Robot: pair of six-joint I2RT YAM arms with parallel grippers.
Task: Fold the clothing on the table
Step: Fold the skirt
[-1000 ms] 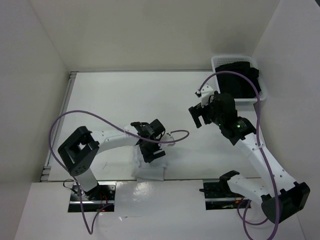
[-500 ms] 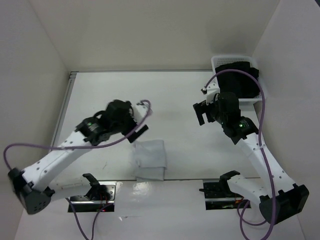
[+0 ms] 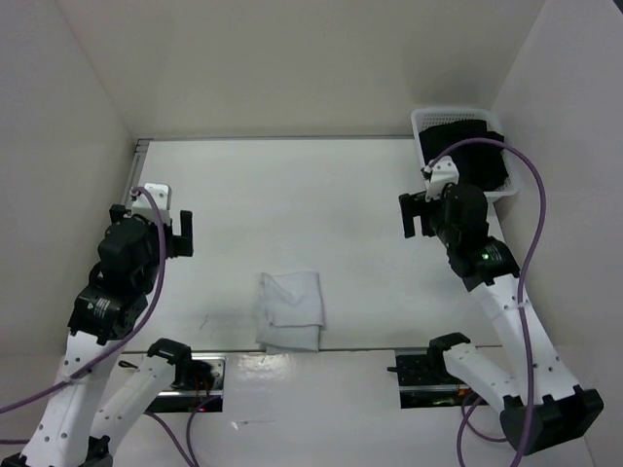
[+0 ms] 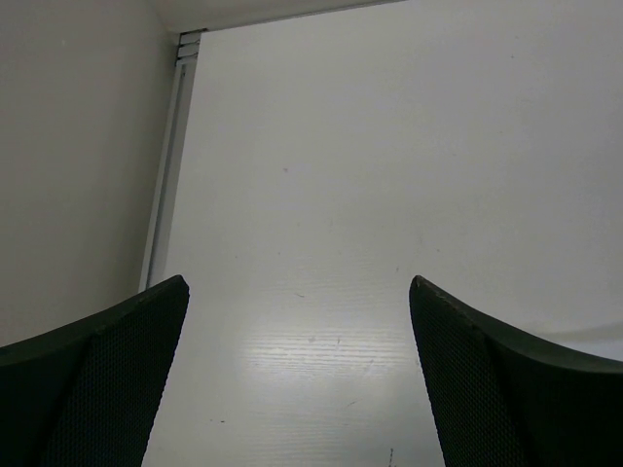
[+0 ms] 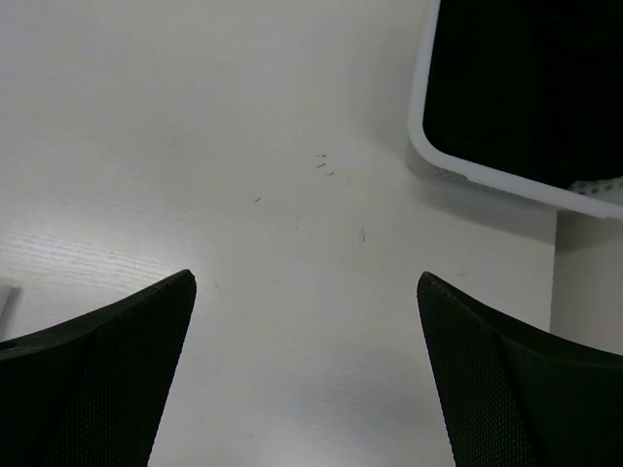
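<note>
The thin white wrinkled fabric garment (image 3: 290, 311) lies folded into a compact, roughly rectangular packet on the large flat white tabletop (image 3: 292, 195). It sits at the near edge, between the two arm bases. Its long axis runs from the near edge toward the far wall and leans only slightly off that line. The far end is the wider and more creased, and folds show across its upper layer. The near end reaches the table's front edge. Neither arm touches the garment, and both stand well apart from it. The left gripper (image 4: 297, 287) is raised over the left side of the table near the side wall. Its fingers are spread wide and released, with only bare tabletop between them. The right gripper (image 5: 306, 277) is raised over the right side, its fingers likewise spread wide and holding nothing. Just beyond it, in the far right corner, stands a small white slotted plastic basket (image 3: 428, 119). The basket contains a crumpled black garment (image 3: 467, 161), part of which drapes over its right rim.
</note>
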